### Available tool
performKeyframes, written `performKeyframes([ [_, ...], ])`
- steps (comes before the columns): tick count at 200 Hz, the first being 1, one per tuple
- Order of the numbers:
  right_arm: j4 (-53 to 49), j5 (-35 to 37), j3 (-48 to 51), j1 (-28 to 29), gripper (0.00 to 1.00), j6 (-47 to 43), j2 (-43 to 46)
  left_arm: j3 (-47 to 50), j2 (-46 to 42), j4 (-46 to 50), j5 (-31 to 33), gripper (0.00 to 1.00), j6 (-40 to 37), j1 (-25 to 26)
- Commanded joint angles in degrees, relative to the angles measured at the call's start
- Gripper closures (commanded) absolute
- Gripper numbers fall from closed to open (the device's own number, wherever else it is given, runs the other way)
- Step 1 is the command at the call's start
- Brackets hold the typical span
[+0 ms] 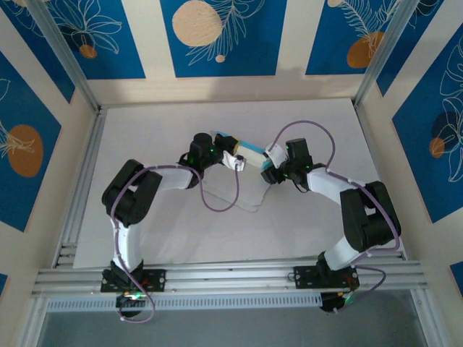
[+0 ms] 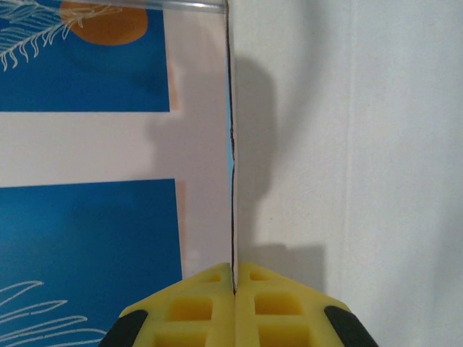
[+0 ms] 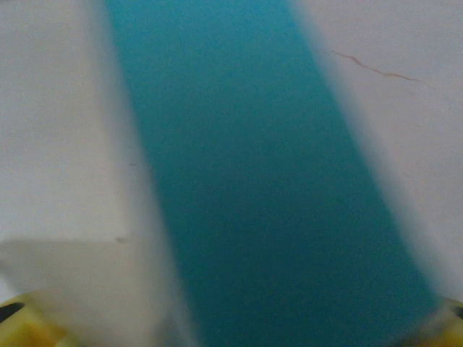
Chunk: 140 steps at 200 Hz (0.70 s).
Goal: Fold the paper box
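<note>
The paper box hangs above the middle of the table between both arms, a cream-white panel showing, with a light blue strip along its far edge and blue at its right end. My left gripper grips its left end. In the left wrist view the yellow fingers are pressed shut on the thin card, which is seen edge-on. My right gripper is at the box's right end. Up close the blurred blue face lies between its jaws. Those yellow fingertips stand far apart at the bottom corners. Whether they touch the card is unclear.
A white sheet covers the table. Aluminium rails run along the near edge and the left side. A purple cable loops low under the box, and another arcs over the right wrist. Patterned walls close in three sides.
</note>
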<state>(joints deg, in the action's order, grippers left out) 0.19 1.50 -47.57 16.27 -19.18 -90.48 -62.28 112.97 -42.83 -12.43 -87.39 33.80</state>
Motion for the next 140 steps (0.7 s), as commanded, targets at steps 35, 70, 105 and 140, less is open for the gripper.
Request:
performKeyframes([
  [35, 2.67, 4.17, -5.13, 1.28, 0.38, 2.80, -4.16, 0.99, -1.30, 1.79, -3.66, 1.00, 0.54, 1.77],
  [70, 3.52, 8.60, -4.90, 1.96, 0.45, 3.32, -4.44, 0.85, -1.08, 1.74, -3.75, 1.00, 0.73, 1.78],
  [105, 2.76, 7.55, -3.84, 2.00, 0.50, 3.07, -3.82, 0.68, -0.99, 2.23, -3.54, 1.00, 0.90, 1.72],
  [140, 2.43, 6.68, -2.62, 1.00, 0.75, 3.51, -2.77, 0.71, -0.82, 2.31, -3.39, 1.00, 1.17, 1.78],
])
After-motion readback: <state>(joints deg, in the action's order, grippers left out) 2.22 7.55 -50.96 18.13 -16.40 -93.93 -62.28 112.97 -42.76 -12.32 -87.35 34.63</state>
